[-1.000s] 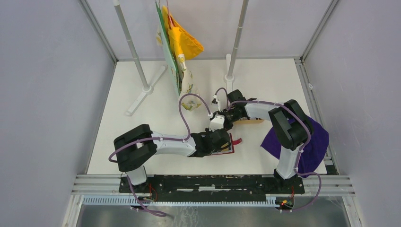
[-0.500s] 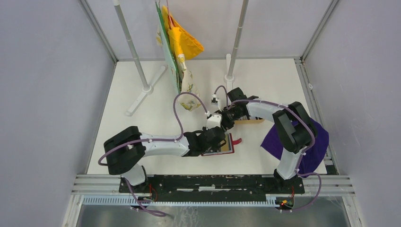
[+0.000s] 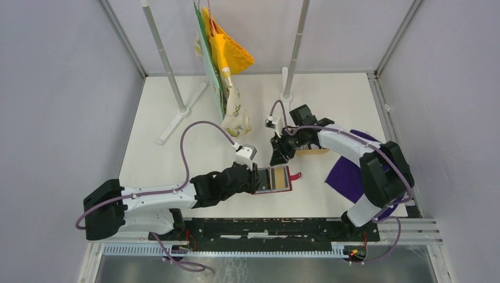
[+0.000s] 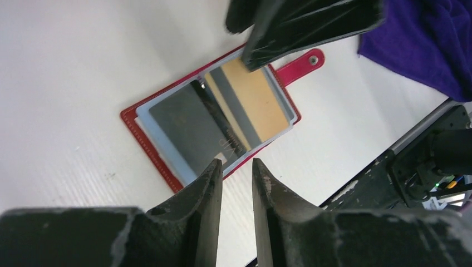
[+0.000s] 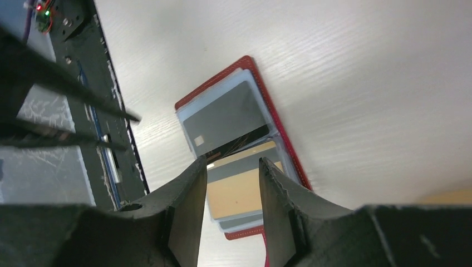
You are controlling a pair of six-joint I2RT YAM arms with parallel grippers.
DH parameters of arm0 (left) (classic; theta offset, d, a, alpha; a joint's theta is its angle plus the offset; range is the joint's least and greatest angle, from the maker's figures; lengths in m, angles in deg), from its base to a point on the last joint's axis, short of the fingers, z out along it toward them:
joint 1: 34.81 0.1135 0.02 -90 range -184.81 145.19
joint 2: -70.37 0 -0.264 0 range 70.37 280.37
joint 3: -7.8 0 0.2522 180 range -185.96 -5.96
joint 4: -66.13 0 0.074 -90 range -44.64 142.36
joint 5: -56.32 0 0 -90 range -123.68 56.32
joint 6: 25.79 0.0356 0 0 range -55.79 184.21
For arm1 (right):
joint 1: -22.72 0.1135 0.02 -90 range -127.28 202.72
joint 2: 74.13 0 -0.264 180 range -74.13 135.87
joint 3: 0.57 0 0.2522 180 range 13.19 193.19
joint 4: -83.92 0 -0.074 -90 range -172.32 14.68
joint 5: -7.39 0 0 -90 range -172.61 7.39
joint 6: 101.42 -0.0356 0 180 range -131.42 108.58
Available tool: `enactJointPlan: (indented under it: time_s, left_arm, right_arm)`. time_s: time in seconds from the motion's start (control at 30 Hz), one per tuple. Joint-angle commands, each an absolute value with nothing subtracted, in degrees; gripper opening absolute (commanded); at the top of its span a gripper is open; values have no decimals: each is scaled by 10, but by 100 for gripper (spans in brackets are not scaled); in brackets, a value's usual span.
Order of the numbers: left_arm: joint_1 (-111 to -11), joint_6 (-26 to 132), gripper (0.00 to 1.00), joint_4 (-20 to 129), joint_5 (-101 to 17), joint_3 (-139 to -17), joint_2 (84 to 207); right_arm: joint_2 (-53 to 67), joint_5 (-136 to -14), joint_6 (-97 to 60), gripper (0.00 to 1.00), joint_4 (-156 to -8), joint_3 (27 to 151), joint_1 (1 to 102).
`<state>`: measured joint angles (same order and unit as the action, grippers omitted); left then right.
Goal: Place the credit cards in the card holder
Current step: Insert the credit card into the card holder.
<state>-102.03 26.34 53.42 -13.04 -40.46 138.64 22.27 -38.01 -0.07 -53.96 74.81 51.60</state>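
The dark-red card holder (image 3: 286,189) lies open on the table, snap tab (image 4: 300,64) to the right. A grey card (image 4: 189,125) and a tan card with a dark stripe (image 4: 253,103) lie in its slots, with a black card edge between them. It also shows in the right wrist view (image 5: 278,128). My left gripper (image 3: 255,178) sits at the holder's left edge, jaws a narrow gap apart and empty (image 4: 236,164). My right gripper (image 3: 276,158) hovers over the holder's far edge, open and empty (image 5: 232,162).
A purple cloth (image 3: 354,174) lies right of the holder. A tan wooden tray (image 3: 312,151) is partly hidden behind the right arm. Two pole stands (image 3: 177,100) and hanging yellow and green cloths (image 3: 227,56) stand at the back. The black base rail (image 3: 265,227) runs along the near edge.
My left arm has lifted and moved slightly left, uncovering more of the holder. My right gripper has lifted and moved slightly away.
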Motion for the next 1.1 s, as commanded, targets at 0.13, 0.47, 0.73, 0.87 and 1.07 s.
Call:
enactJointPlan:
  time_s: [0.13,0.47,0.73,0.87,1.07]
  left_arm:
    - [-970,246,35,576,-149,-320,1297]
    - [-880,217,32,638,-263,-249,1256]
    - [-874,197,32,706,-299,-226,1294]
    - [-872,194,34,728,-312,-229,1323]
    - [-872,187,37,745,-318,-228,1351]
  right_arm:
    - [28,-231,429,35,-541,609,533]
    - [109,-390,459,8,-568,605,617]
    - [143,-458,381,7,-621,607,631]
    - [161,-497,335,7,-650,608,640]
    - [183,-507,319,8,-657,614,661]
